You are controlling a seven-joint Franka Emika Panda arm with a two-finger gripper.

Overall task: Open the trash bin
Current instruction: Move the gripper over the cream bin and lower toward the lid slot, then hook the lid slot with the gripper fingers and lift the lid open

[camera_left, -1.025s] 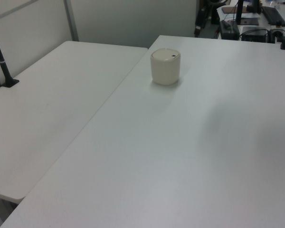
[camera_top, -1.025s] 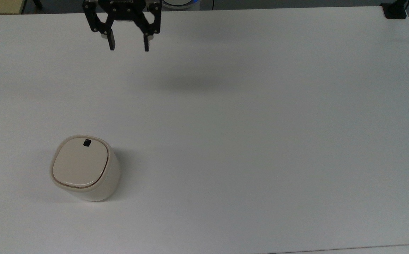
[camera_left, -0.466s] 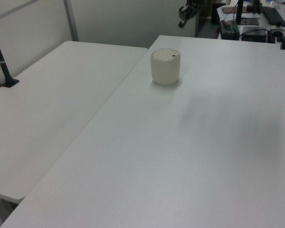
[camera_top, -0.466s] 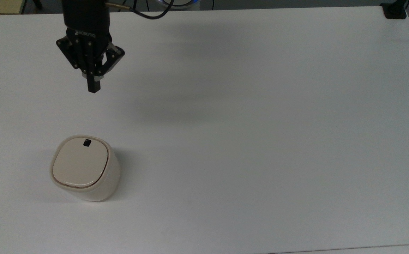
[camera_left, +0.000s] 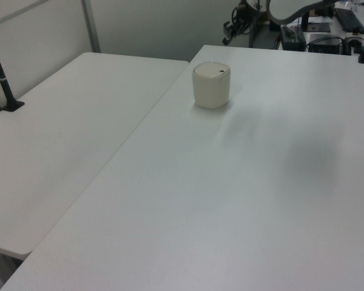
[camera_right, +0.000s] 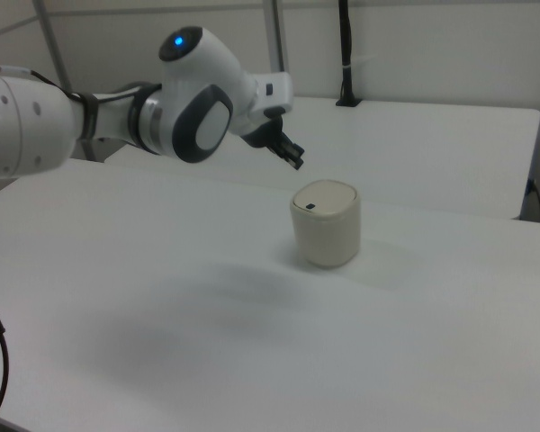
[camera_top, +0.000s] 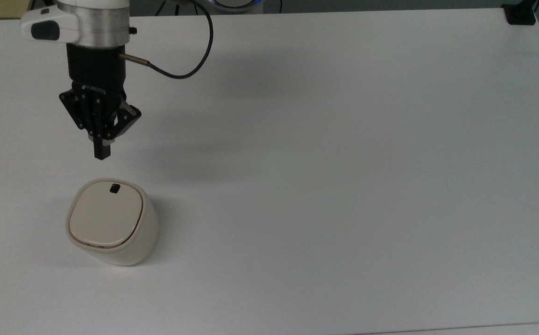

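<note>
The trash bin (camera_top: 111, 223) is a small cream-white rounded-square tub standing on the white table (camera_top: 343, 186). Its flat lid is down, and a small black button (camera_top: 115, 188) sits near the lid's far edge in the top view. The bin also shows in the left view (camera_left: 211, 86) and the right view (camera_right: 326, 225). My gripper (camera_top: 102, 154) hangs shut, fingers pressed together, a short way beyond the button side of the bin in the top view and above it. In the right view the gripper (camera_right: 296, 163) hovers up and to the right view's left of the lid. Nothing is held.
A dark cable (camera_top: 181, 70) loops off the wrist. A black clamp (camera_top: 520, 14) sits at the table's far right corner in the top view. A second white table (camera_left: 67, 133) adjoins on the left view's left, with a black post (camera_left: 3, 85) on it.
The gripper went from open to shut a second ago, then travelled down the top view toward the bin, ending just beyond its button edge. The bin has not moved.
</note>
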